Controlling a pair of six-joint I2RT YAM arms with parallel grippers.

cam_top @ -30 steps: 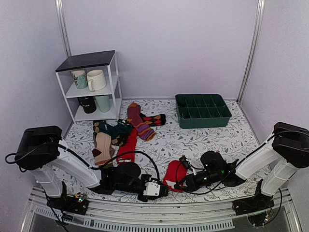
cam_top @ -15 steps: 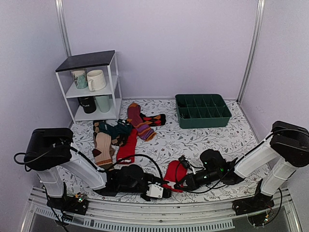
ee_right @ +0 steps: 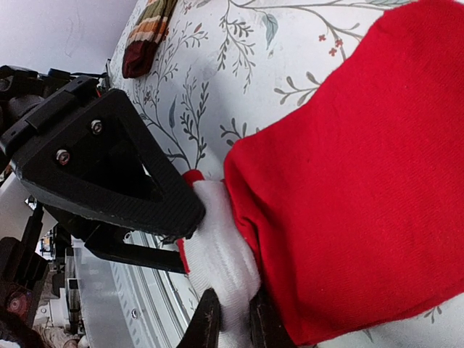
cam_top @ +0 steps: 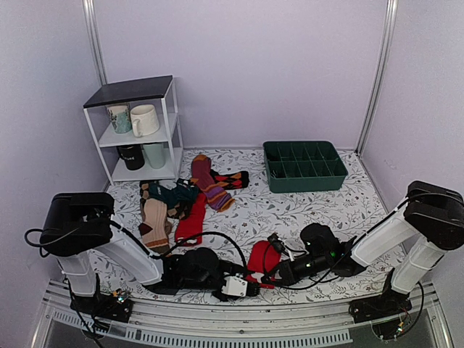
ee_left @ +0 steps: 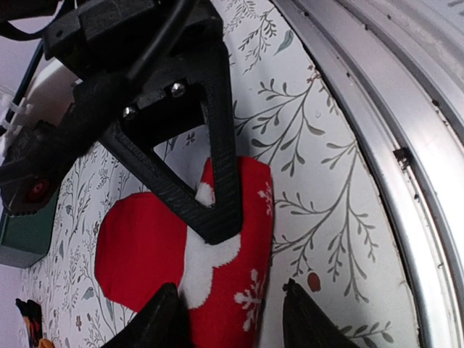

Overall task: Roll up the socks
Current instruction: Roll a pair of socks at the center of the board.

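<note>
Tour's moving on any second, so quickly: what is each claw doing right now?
Left gripper: open, straddling the red sock.
Right gripper: shut on that sock's white cuff.

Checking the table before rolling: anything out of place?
The pair is split: the near red sock lies by the front edge, cuff pinched in the right gripper, while the far red sock lies back beside the jumbled sock heap.
</note>
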